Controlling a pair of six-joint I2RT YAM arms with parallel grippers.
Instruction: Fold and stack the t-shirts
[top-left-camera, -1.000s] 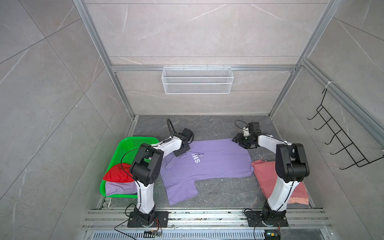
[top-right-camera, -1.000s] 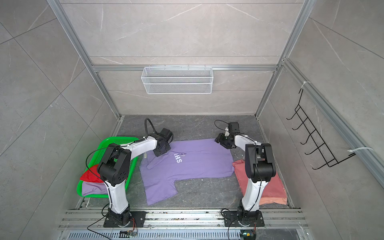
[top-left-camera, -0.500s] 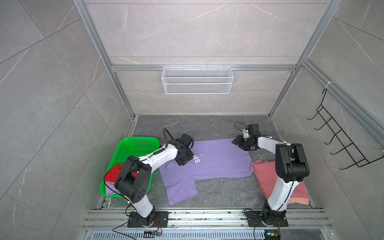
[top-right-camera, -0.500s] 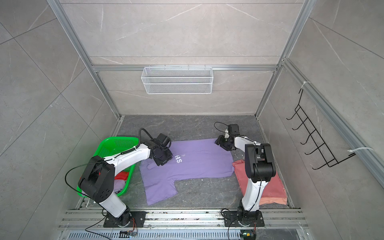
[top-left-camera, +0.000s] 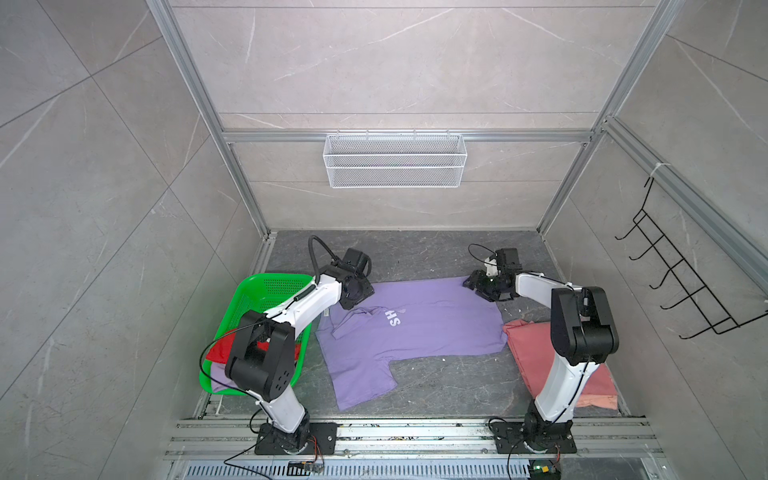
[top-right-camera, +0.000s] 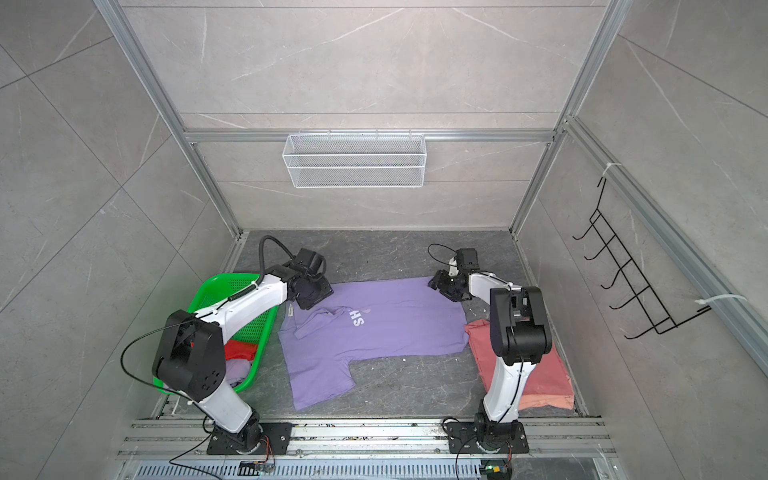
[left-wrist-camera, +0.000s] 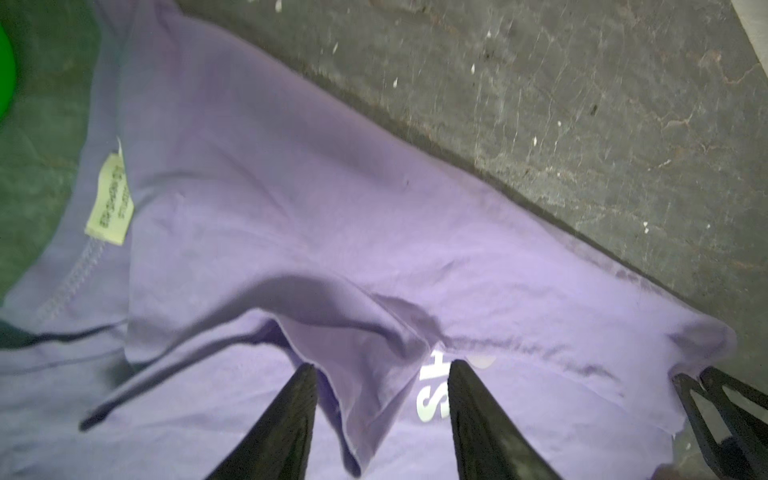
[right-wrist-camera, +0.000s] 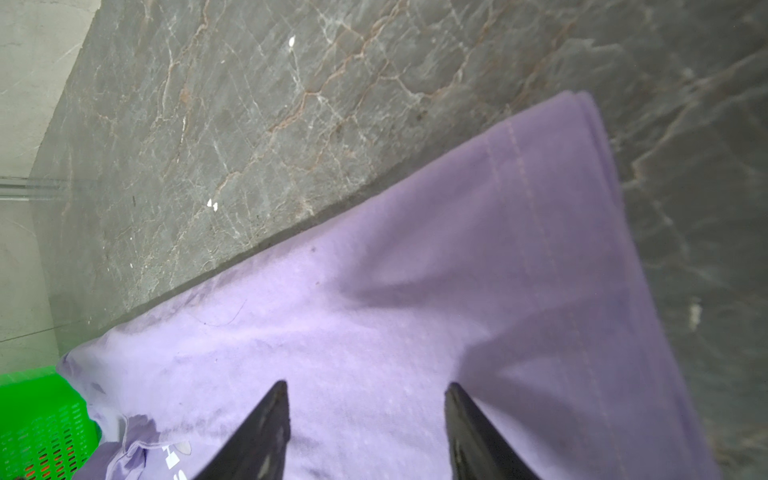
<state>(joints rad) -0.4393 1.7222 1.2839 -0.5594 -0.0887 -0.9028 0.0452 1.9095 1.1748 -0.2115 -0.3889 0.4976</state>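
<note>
Left gripper (left-wrist-camera: 380, 368): your jaws apart, empty, over lavender shirt (left-wrist-camera: 291, 208).
Right gripper (right-wrist-camera: 365, 384): parted, empty, at hem (right-wrist-camera: 540, 208).
Neck label (left-wrist-camera: 110, 199): left wrist and top views.
Salmon shirt (top-left-camera: 525, 345): top views only.

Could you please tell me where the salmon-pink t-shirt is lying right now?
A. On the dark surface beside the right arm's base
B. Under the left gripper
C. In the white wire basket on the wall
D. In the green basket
A: the salmon-pink t-shirt lies folded beside the right arm's base; the green basket holds a red t-shirt.
</note>
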